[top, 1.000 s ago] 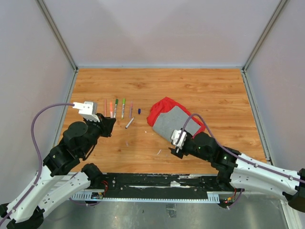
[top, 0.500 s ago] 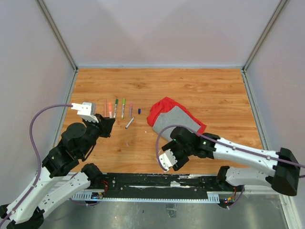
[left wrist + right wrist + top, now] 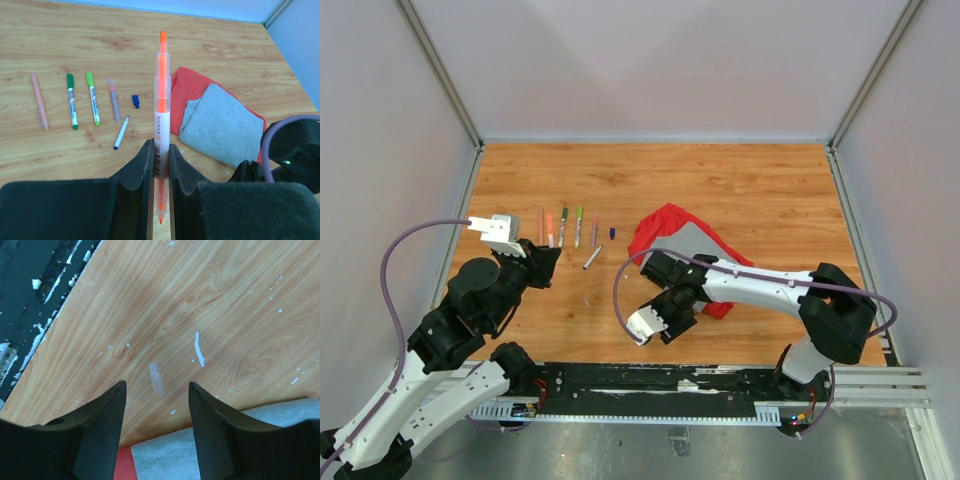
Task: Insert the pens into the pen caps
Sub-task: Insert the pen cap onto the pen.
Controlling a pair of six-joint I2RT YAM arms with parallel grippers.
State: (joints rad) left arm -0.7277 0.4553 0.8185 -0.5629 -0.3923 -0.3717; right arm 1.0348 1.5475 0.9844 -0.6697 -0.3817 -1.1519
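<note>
My left gripper (image 3: 160,145) (image 3: 545,262) is shut on an orange pen (image 3: 161,90) that stands straight out beyond the fingertips, its bare tip toward the wrist. On the table beyond it lie a pink pen (image 3: 39,100), two green pens (image 3: 72,100) (image 3: 92,97), a purple pen (image 3: 114,99), a white pen with a blue tip (image 3: 121,132) and a small blue pen cap (image 3: 135,101). My right gripper (image 3: 157,386) (image 3: 665,328) hangs open just above the wood. A small translucent pen cap (image 3: 157,376) lies flat on the table, in line with the gap between the jaws.
A red-and-grey cloth (image 3: 670,225) (image 3: 220,120) lies right of the pens, under my right arm. The black base rail (image 3: 30,285) runs along the near table edge close to the right gripper. White flecks (image 3: 199,350) dot the wood.
The right arm has swung left and toward the near edge, reaching over the cloth, and its jaws have narrowed a little. The left arm and its orange pen have not moved.
</note>
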